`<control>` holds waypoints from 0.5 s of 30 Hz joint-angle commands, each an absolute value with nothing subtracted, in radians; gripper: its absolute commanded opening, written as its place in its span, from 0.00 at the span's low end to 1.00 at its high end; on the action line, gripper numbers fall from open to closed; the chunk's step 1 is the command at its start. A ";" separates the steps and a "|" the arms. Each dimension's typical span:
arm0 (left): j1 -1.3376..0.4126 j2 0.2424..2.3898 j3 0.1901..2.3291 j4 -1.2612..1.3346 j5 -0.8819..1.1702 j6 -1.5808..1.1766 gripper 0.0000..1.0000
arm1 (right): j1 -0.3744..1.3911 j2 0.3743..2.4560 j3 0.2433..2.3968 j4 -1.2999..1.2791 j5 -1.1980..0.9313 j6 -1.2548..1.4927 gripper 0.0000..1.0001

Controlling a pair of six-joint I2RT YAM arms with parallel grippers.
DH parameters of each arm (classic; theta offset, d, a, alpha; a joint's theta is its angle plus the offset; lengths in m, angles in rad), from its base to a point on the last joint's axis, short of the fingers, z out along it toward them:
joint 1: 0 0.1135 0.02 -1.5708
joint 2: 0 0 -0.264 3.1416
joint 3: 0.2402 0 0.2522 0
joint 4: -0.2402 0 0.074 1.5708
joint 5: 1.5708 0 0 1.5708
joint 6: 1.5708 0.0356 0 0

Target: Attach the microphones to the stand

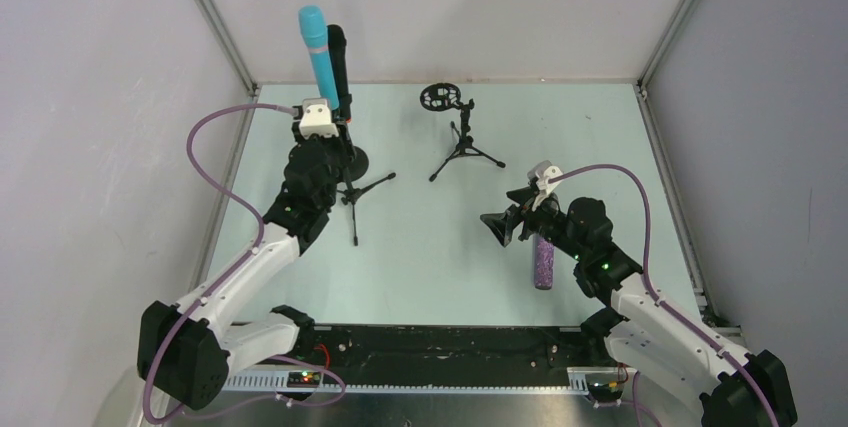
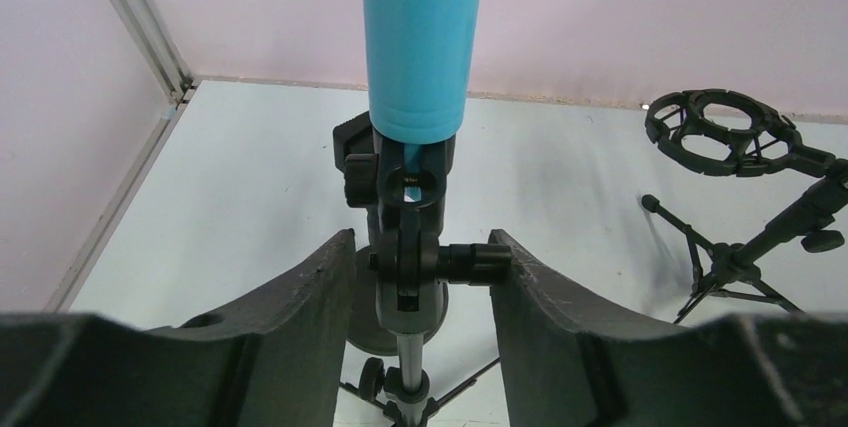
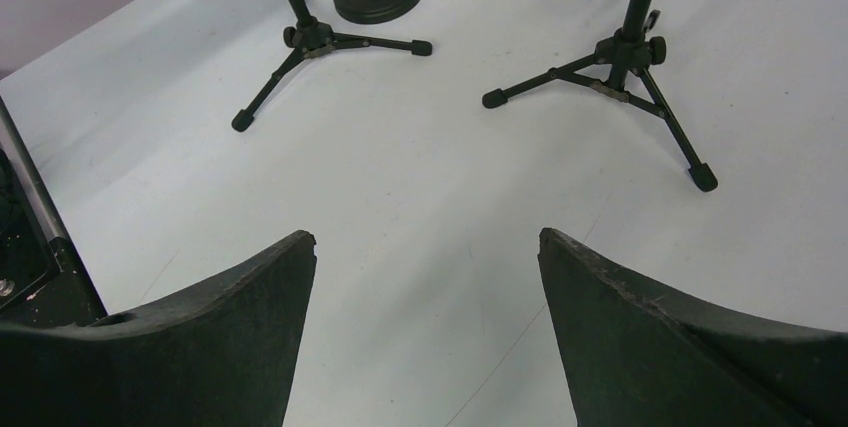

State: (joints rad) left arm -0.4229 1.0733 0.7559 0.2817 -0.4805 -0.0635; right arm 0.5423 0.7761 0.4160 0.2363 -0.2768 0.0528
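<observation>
A cyan-blue microphone (image 1: 314,52) (image 2: 420,37) stands upright in the clip of a tripod stand (image 1: 352,195). My left gripper (image 1: 335,127) (image 2: 421,239) is open around that stand's swivel joint (image 2: 410,262). Its right finger touches the joint's knob (image 2: 470,262), and a gap shows on the left side. A black microphone (image 1: 338,59) stands upright just behind, on a round-base stand (image 1: 356,160). The glittery purple microphone (image 1: 543,261) lies flat on the table beside my right arm. My right gripper (image 1: 497,229) (image 3: 427,237) hangs open over bare table with nothing between its fingers.
A third tripod stand (image 1: 463,147) (image 3: 625,52) with an empty round shock mount (image 1: 437,97) (image 2: 715,132) stands at the back centre. White walls and metal frame posts close in the table on three sides. A black cable tray (image 1: 440,347) runs along the near edge.
</observation>
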 commanded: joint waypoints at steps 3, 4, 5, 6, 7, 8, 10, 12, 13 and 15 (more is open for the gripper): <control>-0.415 1.071 0.788 0.298 -0.532 -0.069 0.59 | 0.548 0.775 0.460 0.252 -0.267 0.065 0.86; -0.415 1.070 0.789 0.298 -0.535 -0.069 0.60 | 0.548 0.775 0.460 0.252 -0.267 0.065 0.86; -0.415 1.070 0.789 0.298 -0.538 -0.068 0.62 | 0.548 0.774 0.459 0.252 -0.267 0.065 0.86; -0.415 1.069 0.790 0.298 -0.538 -0.066 0.63 | 0.547 0.774 0.461 0.252 -0.267 0.066 0.86; -0.415 1.068 0.790 0.298 -0.540 -0.065 0.65 | 0.547 0.775 0.460 0.252 -0.267 0.065 0.86; -0.414 1.069 0.790 0.298 -0.541 -0.062 0.66 | 0.548 0.775 0.460 0.252 -0.267 0.065 0.86; -0.415 1.066 0.790 0.298 -0.545 -0.058 0.74 | 0.548 0.773 0.460 0.254 -0.267 0.063 0.86; -0.415 1.064 0.790 0.298 -0.556 -0.057 0.80 | 0.548 0.773 0.460 0.255 -0.268 0.063 0.86; -0.415 1.064 0.790 0.298 -0.566 -0.057 0.82 | 0.547 0.773 0.459 0.256 -0.268 0.063 0.86; -0.414 1.062 0.790 0.298 -0.582 -0.057 0.87 | 0.548 0.774 0.460 0.256 -0.268 0.063 0.86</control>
State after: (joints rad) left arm -0.4229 1.0733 0.7559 0.2760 -0.5255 -0.0593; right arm 0.5423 0.7761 0.4160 0.2363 -0.2768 0.0532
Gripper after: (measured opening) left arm 0.830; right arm 0.860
